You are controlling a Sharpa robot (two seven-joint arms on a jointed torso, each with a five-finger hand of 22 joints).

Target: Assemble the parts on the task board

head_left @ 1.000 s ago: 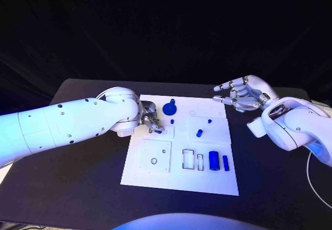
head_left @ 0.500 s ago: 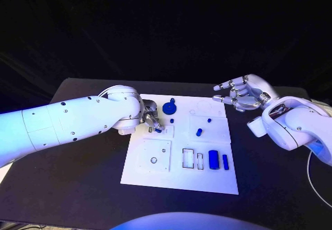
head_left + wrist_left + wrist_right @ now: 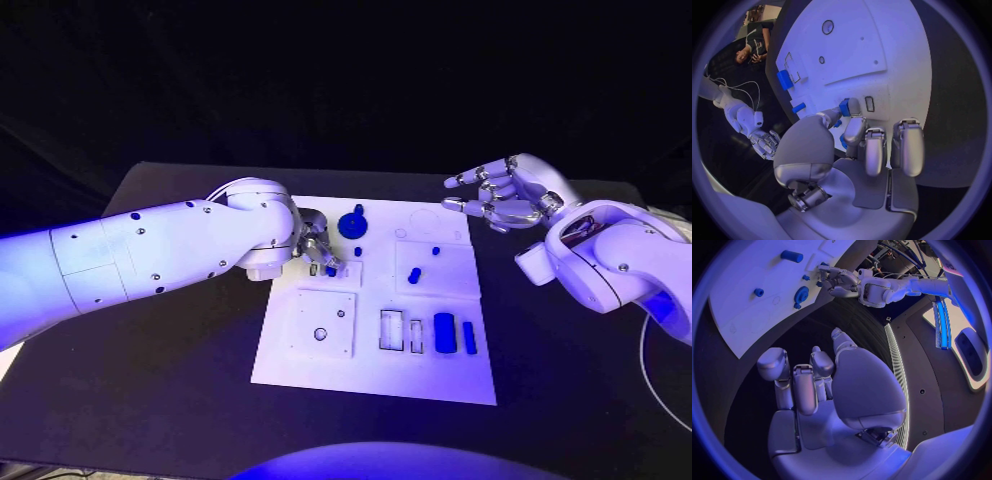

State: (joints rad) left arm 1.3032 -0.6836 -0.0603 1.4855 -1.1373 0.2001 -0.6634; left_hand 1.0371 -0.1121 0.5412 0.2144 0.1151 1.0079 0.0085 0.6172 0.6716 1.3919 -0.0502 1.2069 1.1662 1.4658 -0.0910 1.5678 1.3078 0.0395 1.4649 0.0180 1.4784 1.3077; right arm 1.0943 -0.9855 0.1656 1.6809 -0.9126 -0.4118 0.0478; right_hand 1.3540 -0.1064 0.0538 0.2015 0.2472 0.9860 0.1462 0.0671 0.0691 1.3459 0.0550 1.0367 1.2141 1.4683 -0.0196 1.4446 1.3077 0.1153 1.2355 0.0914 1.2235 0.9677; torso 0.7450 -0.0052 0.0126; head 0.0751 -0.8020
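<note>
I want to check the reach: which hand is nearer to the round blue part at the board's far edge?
Left. The left hand is just beside the round blue part, over the task board; the right hand hovers beyond the board's far right corner.

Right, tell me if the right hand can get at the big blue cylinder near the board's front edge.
Probably yes. The right hand hovers open past the far right corner of the task board, holding nothing. The big blue cylinder lies on the board's right side with nothing over it; the left hand works on the other side.

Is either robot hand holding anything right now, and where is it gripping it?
The left robot hand pinches a small blue part between thumb and fingertip, by its sides. The right robot hand holds nothing.
</note>
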